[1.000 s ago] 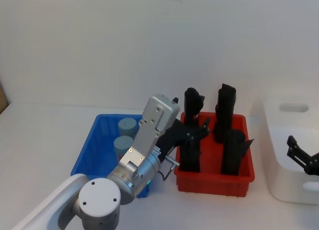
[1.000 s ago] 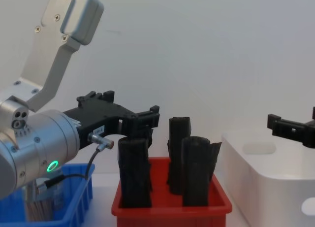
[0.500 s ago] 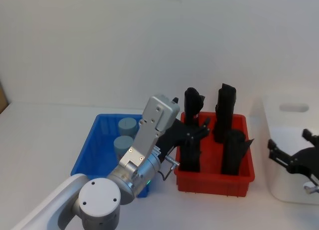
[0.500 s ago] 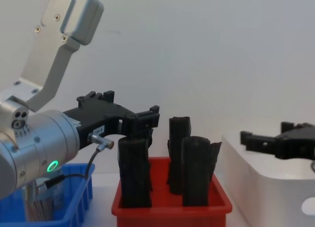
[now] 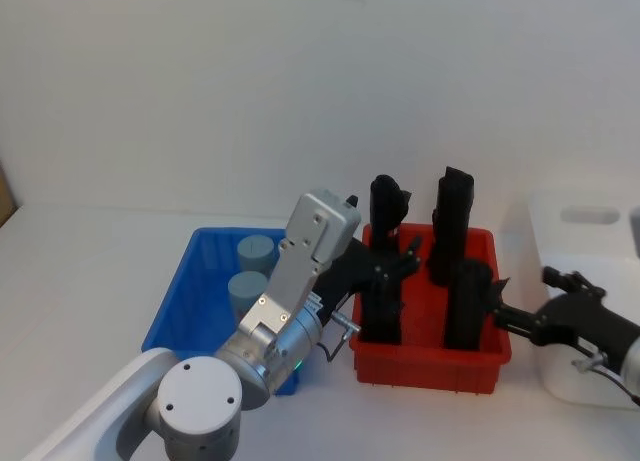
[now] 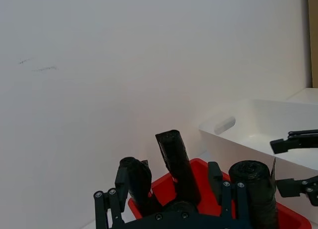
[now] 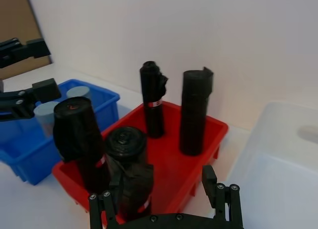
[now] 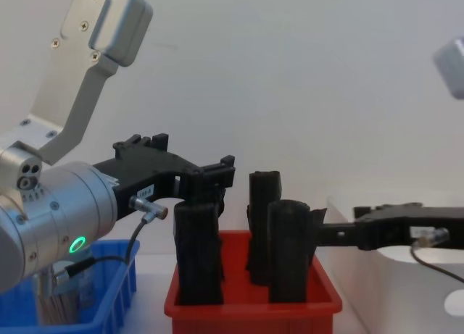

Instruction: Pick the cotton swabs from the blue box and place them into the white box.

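table (image 5: 90,271): white; three bins in a row across it
white box (image 5: 556,376): far right, tallest bin; nothing visible inside
red bin (image 5: 430,367): middle, just beside blue box on its left, near white box on its right
blue box (image 5: 168,319): left, open top
rolls (image 5: 455,221): four, black, upright in red bin, two far and two near
left gripper (image 5: 403,259): hangs above the seam between blue box and red bin, tips reaching over red bin's left side next to the near-left roll; fingers spread wide, holding nothing
right gripper (image 5: 526,299): low at red bin's near right corner, beside white box's left wall, pointing left; fingers apart, empty; one tip close to the near-right roll, can't tell if touching
swabs (image 5: 246,290): two tubs in blue box, far half, one behind the other, grey-blue lids up; neither gripper on them
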`<control>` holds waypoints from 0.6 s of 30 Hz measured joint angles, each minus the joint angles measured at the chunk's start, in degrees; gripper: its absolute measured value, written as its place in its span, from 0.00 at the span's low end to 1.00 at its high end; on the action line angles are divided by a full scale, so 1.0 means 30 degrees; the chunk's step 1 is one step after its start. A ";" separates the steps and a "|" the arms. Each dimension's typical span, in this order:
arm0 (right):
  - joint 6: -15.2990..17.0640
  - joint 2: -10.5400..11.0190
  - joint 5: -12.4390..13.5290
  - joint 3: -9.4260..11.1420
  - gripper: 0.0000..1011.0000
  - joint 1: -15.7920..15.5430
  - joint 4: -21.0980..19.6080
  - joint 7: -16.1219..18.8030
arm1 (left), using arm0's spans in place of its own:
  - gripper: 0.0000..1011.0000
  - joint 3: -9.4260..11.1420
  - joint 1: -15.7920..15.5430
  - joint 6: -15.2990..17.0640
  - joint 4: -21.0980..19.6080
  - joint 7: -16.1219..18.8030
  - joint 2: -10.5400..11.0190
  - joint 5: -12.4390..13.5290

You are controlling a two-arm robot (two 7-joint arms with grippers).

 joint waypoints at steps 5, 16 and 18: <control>0.0595 -0.0303 -0.0336 -0.0145 0.99 0.1021 0.0970 0.1317 | 0.99 -0.0001 0.0001 0.0000 0.0000 0.0001 0.0000 0.0000; 0.1716 -0.1159 -0.1436 -0.0580 0.99 0.3708 0.3551 0.4269 | 0.99 -0.0001 0.0001 0.0000 -0.0001 0.0001 0.0000 0.0000; 0.1839 -0.1267 -0.1592 -0.0643 0.99 0.4037 0.3892 0.4591 | 0.99 -0.0001 0.0000 0.0000 -0.0001 0.0001 0.0000 0.0000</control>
